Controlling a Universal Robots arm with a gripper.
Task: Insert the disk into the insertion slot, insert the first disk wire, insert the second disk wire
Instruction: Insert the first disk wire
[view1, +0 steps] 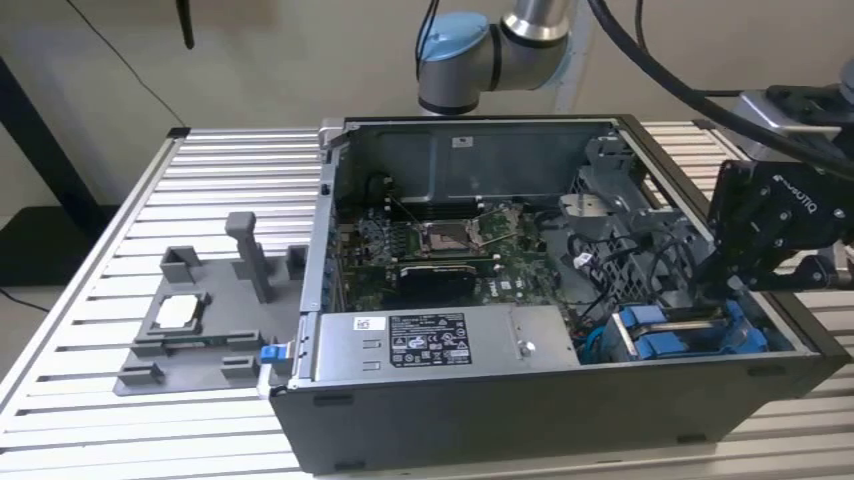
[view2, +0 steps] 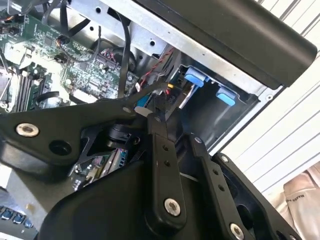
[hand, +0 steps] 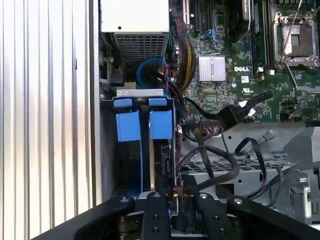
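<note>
The disk, framed by its blue carrier, stands on edge inside the insertion slot at the case's near corner, on the exterior view's right. Its two blue end tabs face out of the bay and also appear in the second wrist view. My gripper reaches down into the case right beside the disk. In both wrist views the fingers converge on a small connector with red and yellow wires. The gripper is part open at this disk wire, close to the disk's edge.
A grey labelled power-supply box fills the case's front. The motherboard lies behind it. Loose black cables loop beside the bay. A grey fixture with upright posts sits on the slatted table, on the exterior view's left.
</note>
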